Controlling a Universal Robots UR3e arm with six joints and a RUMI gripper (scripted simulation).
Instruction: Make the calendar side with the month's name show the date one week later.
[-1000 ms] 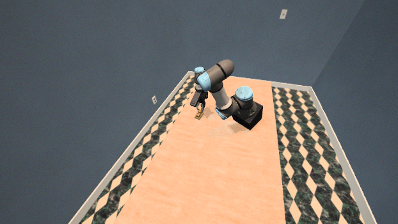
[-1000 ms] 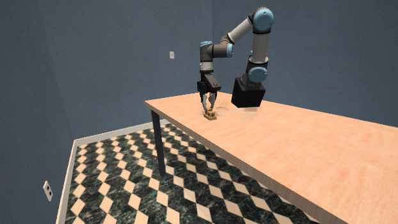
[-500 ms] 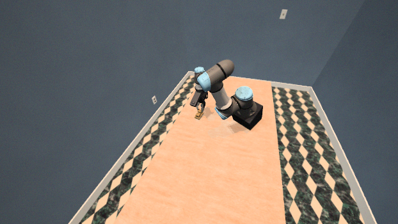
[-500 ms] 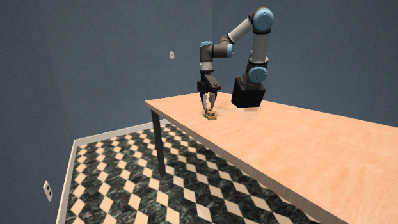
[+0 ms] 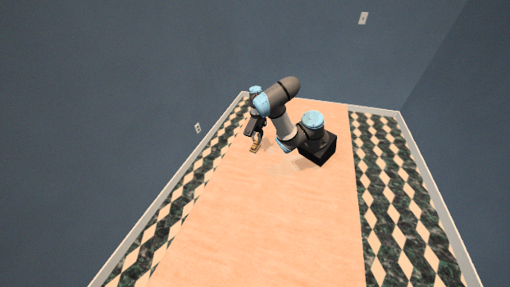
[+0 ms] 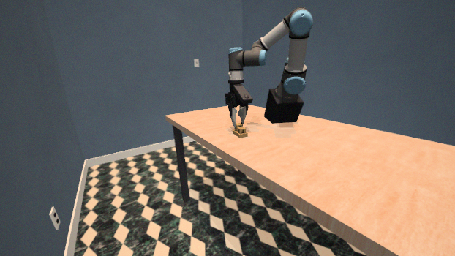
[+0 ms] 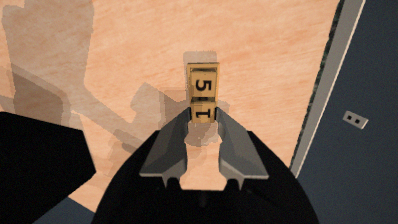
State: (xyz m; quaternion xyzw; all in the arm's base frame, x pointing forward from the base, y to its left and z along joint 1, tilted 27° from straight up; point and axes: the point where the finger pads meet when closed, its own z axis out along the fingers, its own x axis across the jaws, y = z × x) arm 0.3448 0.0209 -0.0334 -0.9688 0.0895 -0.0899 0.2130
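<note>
Calendar tray (image 5: 252,152) (image 6: 238,134) (image 7: 218,80), small and brass-coloured, sits on the counter (image 5: 262,213) (image 6: 329,157) (image 7: 270,35), close to the corner where the short end meets the long edge farther from the arm's black base (image 5: 325,157) (image 6: 283,113). We see two cubes side by side: the 5 cube (image 5: 253,148) (image 6: 241,130) (image 7: 203,86), which stands in the tray, and the 1 cube (image 5: 257,143) (image 6: 238,126) (image 7: 202,114), partly hidden by the fingers.

Our hand (image 5: 257,140) (image 6: 238,125) (image 7: 203,108) points straight down and, as we judge it, pinches the 1 cube, with one finger on either side. That hold leaves the 5 cube untouched and would let us lift the other straight out to turn it. Whether the 1 cube is fully seated we can't tell.

We name the cubes by their top digits only. The side with the month's name is not readable from these views, so we can't say what date it shows, or how far along we are. Those top digits need not be the ones that count.

If we are turning the 1 cube, the next move probably calls for a clean vertical lift, since a skewed pull could catch the tray wall or nudge its neighbour. If it is already right, we should lower it flat, spread the fingers and back away upward.
</note>
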